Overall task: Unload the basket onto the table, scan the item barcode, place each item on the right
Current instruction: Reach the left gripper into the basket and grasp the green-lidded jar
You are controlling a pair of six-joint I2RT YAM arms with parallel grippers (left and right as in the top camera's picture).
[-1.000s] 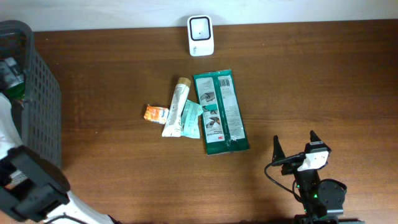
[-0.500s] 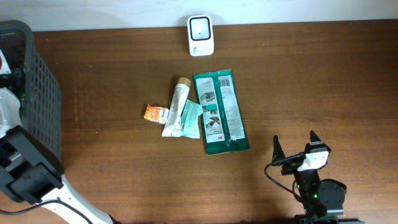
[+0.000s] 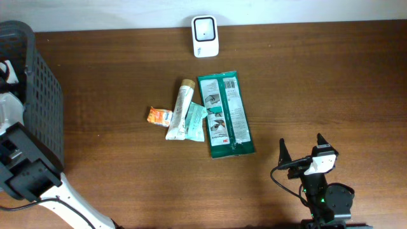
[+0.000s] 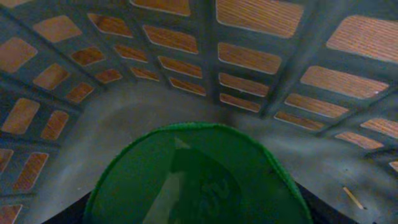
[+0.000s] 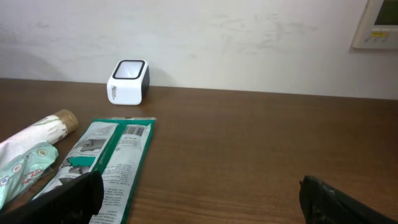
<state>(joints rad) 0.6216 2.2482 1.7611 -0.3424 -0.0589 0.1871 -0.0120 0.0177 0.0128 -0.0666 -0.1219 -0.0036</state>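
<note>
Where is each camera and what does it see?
Overhead: above, facing down at the brown wooden table; left arm, right arm.
Left wrist: inside the dark grid basket, facing a round green thing; arm parts unclear.
Right wrist: low over the table, facing the wall; open right tool below.
Shared: overhead and right wrist see white boxy scanner, flat green packet.

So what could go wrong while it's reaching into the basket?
The green round thing looks curved and smooth, so the left tool might slip off it. The basket walls are close, so the tool could bump them lifting out. No barcode shows on it yet, so it may reach the white scanner facing the wrong way.
</note>
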